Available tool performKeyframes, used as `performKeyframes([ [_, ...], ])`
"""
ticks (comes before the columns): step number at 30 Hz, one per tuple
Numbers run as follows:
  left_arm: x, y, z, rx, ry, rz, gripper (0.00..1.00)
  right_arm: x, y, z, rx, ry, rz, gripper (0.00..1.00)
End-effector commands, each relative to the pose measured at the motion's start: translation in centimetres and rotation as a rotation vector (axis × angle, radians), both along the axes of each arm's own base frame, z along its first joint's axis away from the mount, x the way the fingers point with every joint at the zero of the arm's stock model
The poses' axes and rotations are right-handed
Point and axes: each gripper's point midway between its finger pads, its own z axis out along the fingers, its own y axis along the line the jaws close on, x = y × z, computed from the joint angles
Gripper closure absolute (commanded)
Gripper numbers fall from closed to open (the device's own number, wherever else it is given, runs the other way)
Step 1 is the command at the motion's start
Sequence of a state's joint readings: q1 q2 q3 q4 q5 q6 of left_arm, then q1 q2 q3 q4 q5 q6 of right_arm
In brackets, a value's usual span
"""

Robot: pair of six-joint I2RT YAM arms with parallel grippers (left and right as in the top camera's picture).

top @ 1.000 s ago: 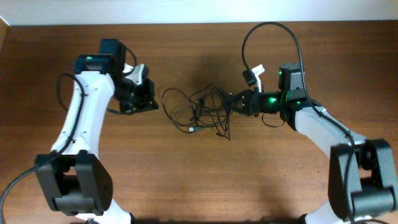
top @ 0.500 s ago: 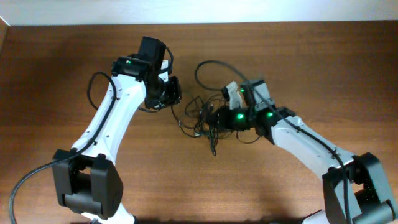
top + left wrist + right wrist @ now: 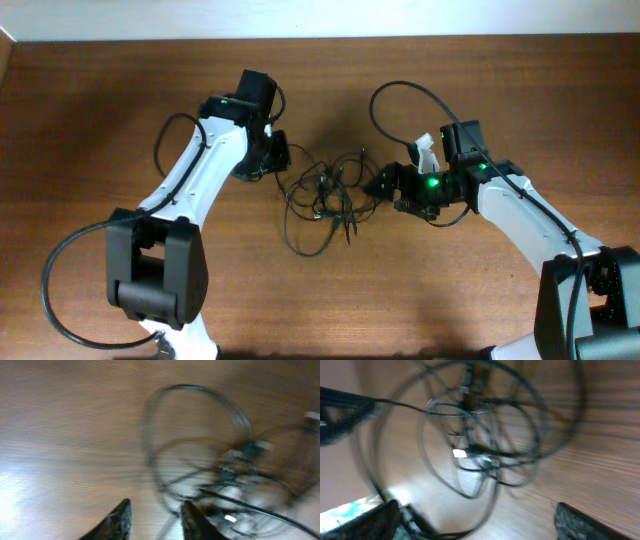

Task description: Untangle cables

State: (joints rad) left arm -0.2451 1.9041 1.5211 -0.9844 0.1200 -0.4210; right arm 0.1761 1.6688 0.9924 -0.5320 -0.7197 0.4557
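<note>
The right gripper (image 3: 475, 512) has its fingers spread wide, just beside the cables (image 3: 322, 195), which lie in a tangled heap between both arms. The left gripper (image 3: 156, 516) is slightly parted at the heap's other edge, seemingly clasping nothing, though that view is blurred. A wooden table (image 3: 90, 110) lies beneath.

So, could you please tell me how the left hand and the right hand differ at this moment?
The left hand is only slightly open; the right hand is spread wide open. From overhead, the left hand sits at the upper-left edge of the tangled cables, the right hand at their right edge. Both point toward the tangle, and neither plainly grips a cable.
</note>
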Motion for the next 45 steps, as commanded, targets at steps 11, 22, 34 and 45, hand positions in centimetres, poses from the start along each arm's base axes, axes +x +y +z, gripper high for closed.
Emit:
performKeyframes([
  [11, -0.2, -8.5, 2.2, -0.406, 0.000, -0.136, 0.40, -0.5, -4.0, -4.1, -0.277, 0.054, -0.069, 0.09],
  [22, -1.2, -6.8, 0.2, -0.349, 0.045, -0.237, 1.00, -1.8, -4.2, -5.2, -0.314, 0.085, -0.056, 0.09],
  [34, 0.3, 5.3, -2.4, 0.179, 0.044, -0.010, 0.83, -2.0, -1.6, -5.4, -0.411, 0.002, 0.023, 0.09],
  [45, 0.1, 5.9, -2.4, 0.208, 0.055, 0.051, 0.11, 0.0, 0.8, 5.4, -0.422, -0.054, 0.115, 0.14],
])
